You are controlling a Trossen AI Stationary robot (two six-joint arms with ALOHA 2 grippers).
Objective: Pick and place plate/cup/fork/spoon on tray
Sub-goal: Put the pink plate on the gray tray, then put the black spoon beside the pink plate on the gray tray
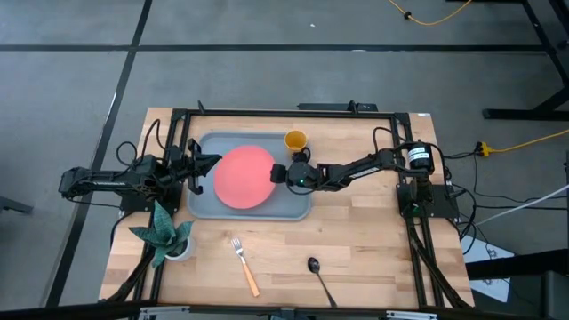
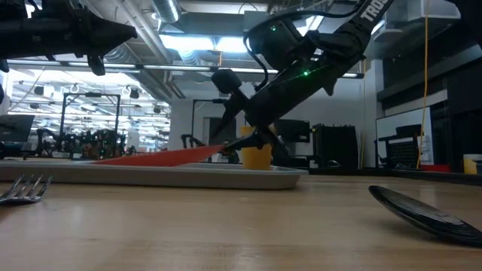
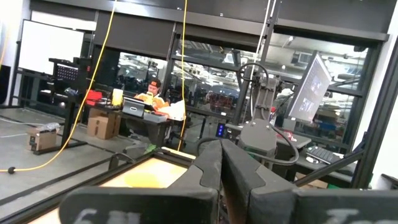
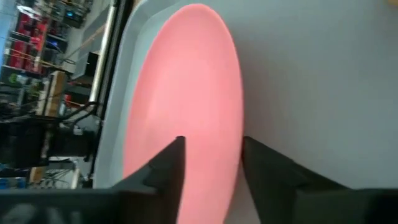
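Spoon (image 2: 428,213) cut off at the low view's edge and the fork (image 2: 22,188) only tines there; my right gripper (image 1: 278,173) pinches the plate (image 1: 244,176) rim, that side tilted up over the tray (image 1: 298,206), while the left gripper (image 1: 210,163), fingers pressed together, hangs beside the tray's left edge.
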